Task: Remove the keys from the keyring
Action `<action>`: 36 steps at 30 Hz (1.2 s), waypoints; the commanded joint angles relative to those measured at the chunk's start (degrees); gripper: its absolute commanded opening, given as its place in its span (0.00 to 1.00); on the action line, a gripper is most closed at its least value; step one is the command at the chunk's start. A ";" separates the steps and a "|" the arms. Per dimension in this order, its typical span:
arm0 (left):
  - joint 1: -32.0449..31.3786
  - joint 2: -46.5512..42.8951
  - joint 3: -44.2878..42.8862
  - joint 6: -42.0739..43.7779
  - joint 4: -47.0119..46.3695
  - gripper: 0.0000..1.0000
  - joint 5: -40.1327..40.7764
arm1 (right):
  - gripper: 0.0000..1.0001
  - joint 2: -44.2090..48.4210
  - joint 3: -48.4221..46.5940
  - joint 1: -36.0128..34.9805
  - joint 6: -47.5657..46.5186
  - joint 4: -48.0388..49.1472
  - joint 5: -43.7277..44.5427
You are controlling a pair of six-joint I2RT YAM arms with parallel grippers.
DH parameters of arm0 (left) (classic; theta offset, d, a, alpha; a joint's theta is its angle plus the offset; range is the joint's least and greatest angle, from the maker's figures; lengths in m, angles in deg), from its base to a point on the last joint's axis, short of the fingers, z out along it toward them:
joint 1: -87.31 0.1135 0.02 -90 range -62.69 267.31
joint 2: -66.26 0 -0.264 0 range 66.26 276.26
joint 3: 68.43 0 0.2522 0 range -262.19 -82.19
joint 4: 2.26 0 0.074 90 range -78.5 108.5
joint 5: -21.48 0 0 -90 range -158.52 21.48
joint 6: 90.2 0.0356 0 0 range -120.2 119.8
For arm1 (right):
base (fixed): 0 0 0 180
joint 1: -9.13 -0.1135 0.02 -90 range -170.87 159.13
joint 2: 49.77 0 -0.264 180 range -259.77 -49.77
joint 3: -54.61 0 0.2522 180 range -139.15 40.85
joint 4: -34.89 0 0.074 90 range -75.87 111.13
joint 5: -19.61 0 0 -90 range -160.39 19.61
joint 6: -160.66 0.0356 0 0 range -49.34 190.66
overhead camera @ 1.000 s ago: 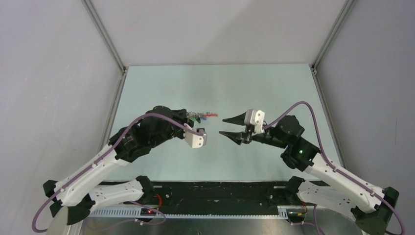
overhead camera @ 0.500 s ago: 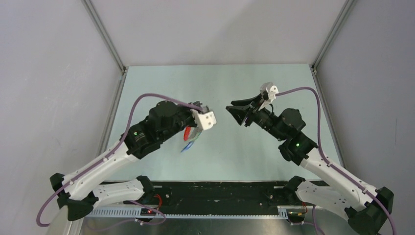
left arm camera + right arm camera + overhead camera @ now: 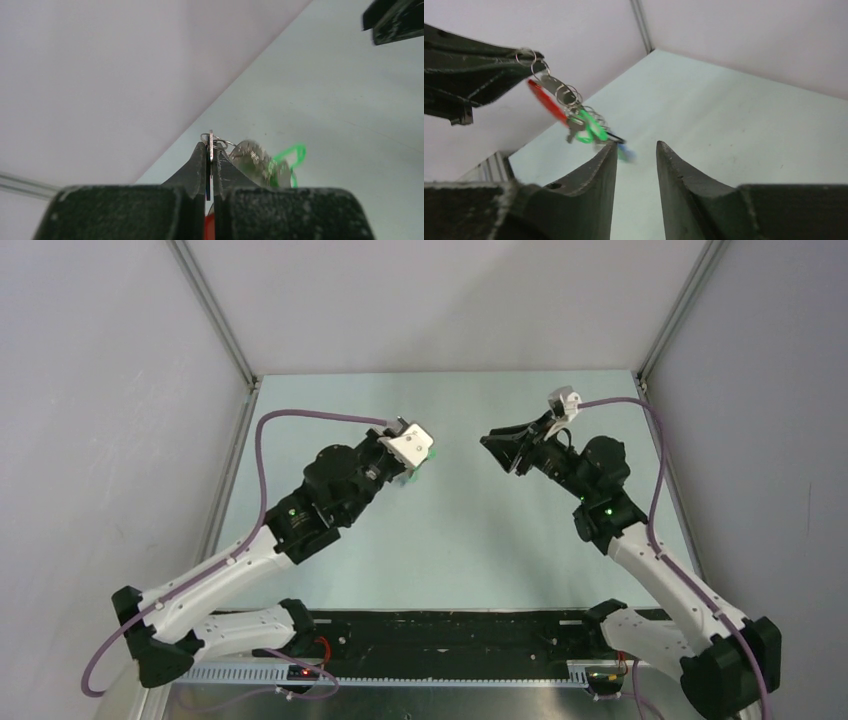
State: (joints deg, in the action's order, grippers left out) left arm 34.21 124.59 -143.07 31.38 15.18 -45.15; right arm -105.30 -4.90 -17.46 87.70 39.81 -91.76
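Observation:
My left gripper [image 3: 210,146] is shut on a flat silver key [image 3: 211,140] at the top of the bunch, with small wire rings beside it. In the right wrist view its fingers [image 3: 499,62] hold the keys [image 3: 574,117] in the air. They hang in a chain down to the right: silver rings, the red keyring [image 3: 544,100], green tags [image 3: 593,128] and a blue tag [image 3: 626,152]. A blurred key and green tag [image 3: 287,157] swing right of the left jaws. My right gripper [image 3: 636,146] is open and empty, just below the bunch's low end. In the top view it [image 3: 500,450] faces the left wrist [image 3: 410,445].
The pale green table [image 3: 450,540] lies below both raised arms. Grey walls stand at the left, right and back, with metal frame posts [image 3: 215,315] at the far corners. A black rail [image 3: 450,630] runs along the near edge.
The left arm has lifted the bunch higher and swung it up and away from me. The right gripper has moved farther back and right, and stayed open.

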 commanded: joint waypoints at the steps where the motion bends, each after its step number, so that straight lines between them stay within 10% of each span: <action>1: 1.74 2.32 -1.89 3.88 -5.80 0.00 -4.62 | 0.44 -4.10 -1.54 3.21 1.41 8.51 -12.38; 21: 8.69 8.10 4.57 1.06 -7.83 0.00 -20.07 | 0.41 -26.50 -5.37 2.48 -4.32 35.29 -25.34; 36: 8.37 7.73 6.02 0.37 -6.89 0.00 -22.22 | 0.47 -24.79 -6.11 2.62 -19.55 18.39 -26.48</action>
State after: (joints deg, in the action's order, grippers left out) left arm 42.61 135.91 -135.01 29.83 11.12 -63.40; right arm -133.43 -8.51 -14.73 75.83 64.48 -117.88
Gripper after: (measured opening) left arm 0.021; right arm 0.458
